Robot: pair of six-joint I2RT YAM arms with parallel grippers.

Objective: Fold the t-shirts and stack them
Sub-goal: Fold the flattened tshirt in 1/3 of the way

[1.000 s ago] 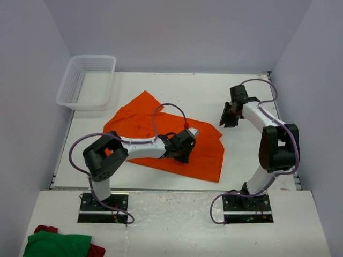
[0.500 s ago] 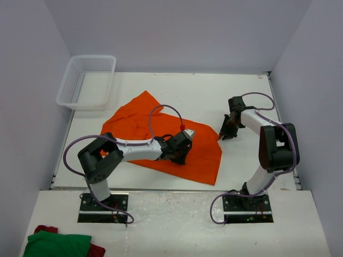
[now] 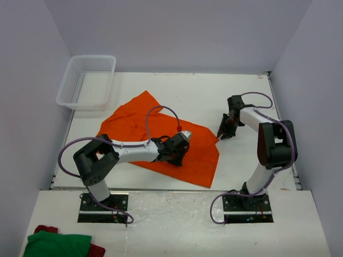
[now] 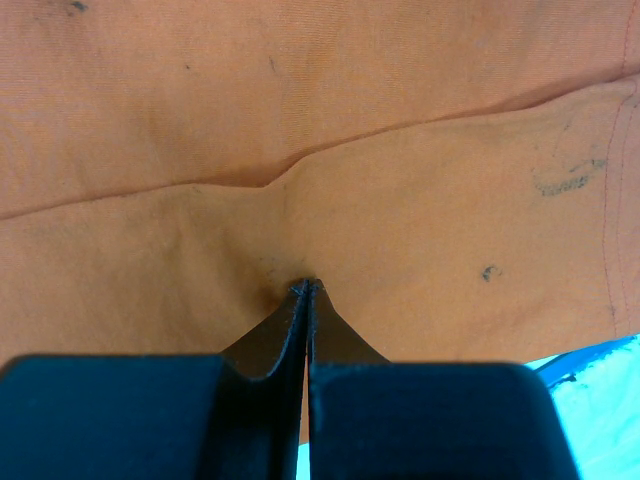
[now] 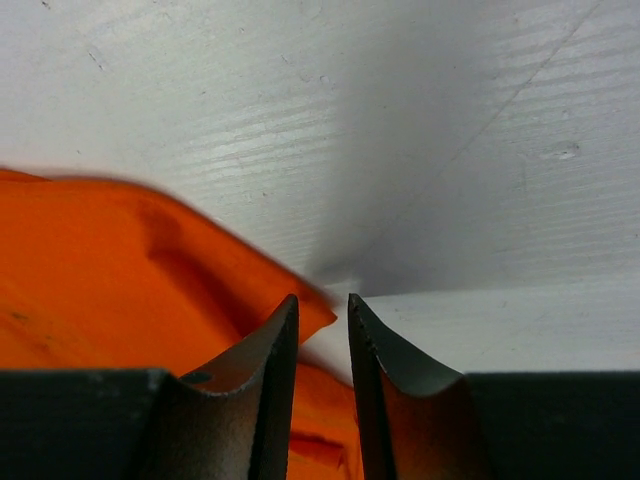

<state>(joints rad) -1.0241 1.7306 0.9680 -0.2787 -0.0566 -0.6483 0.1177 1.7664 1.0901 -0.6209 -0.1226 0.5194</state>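
Top external: white table (image 3: pixel 182 91) boxed in by pale lilac walls (image 3: pixel 177 32), white mesh basket (image 3: pixel 86 80) at far left corner. Spread flat left of centre, orange t-shirt (image 3: pixel 134 120). Pinched tight on a fold near its front edge, left tool (image 3: pixel 172 159). Narrowly parted at its right corner, right tool (image 3: pixel 222 135).

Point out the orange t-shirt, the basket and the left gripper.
t-shirt (image 3: pixel 199 156): top view, its flat right part.
basket (image 3: pixel 88 84): top view, its bare floor.
left gripper (image 4: pixel 306 288): left wrist view, fingertips pinching the t-shirt.
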